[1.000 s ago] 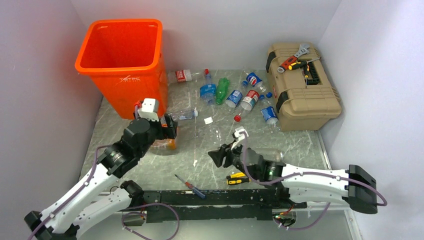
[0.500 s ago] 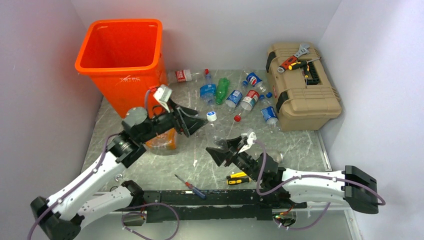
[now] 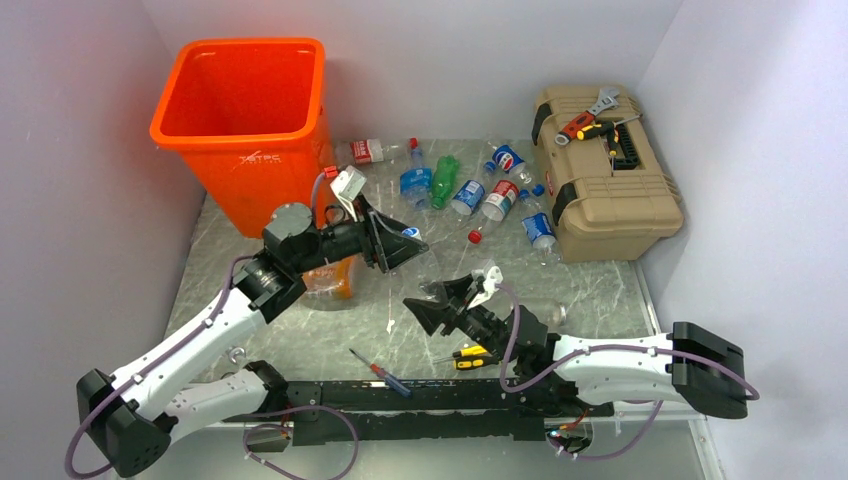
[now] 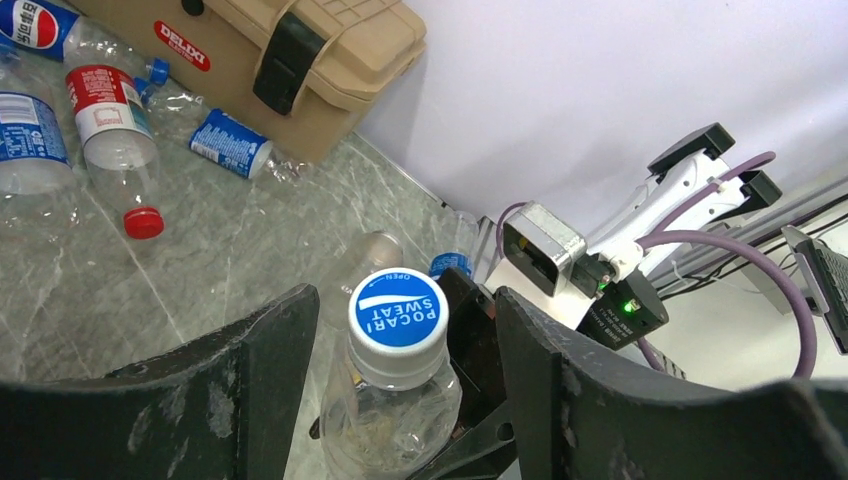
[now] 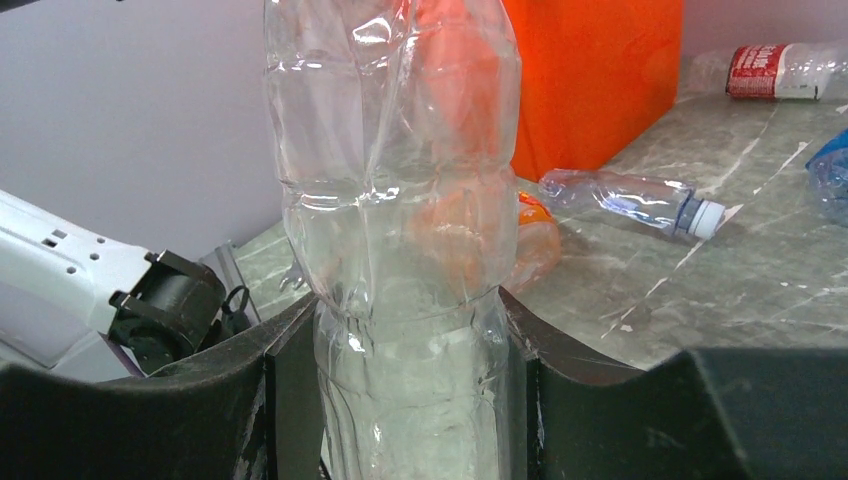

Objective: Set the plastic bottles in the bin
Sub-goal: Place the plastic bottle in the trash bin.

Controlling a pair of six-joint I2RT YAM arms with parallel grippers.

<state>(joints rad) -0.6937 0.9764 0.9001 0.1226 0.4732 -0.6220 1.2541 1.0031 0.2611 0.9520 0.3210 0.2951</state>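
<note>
Big orange bin (image 3: pixel 245 110) stands on the surface (image 3: pixel 610 285). Just right of it, the left tool (image 3: pixel 405 245) is up in the air, closing on a blue-capped bottle (image 4: pixel 396 312). Further right and nearer, the right tool (image 3: pixel 435 305) is squeezing a clear bottle (image 5: pixel 395 200). Loose bottles (image 3: pixel 468 196) lie scattered right of the bin.

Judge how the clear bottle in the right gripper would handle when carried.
Probably light: the clear bottle looks empty. Its thin ribbed wall likely dents under the right gripper, so the hold may shift. Standing tall above the grip, it could tilt or slip.
</note>
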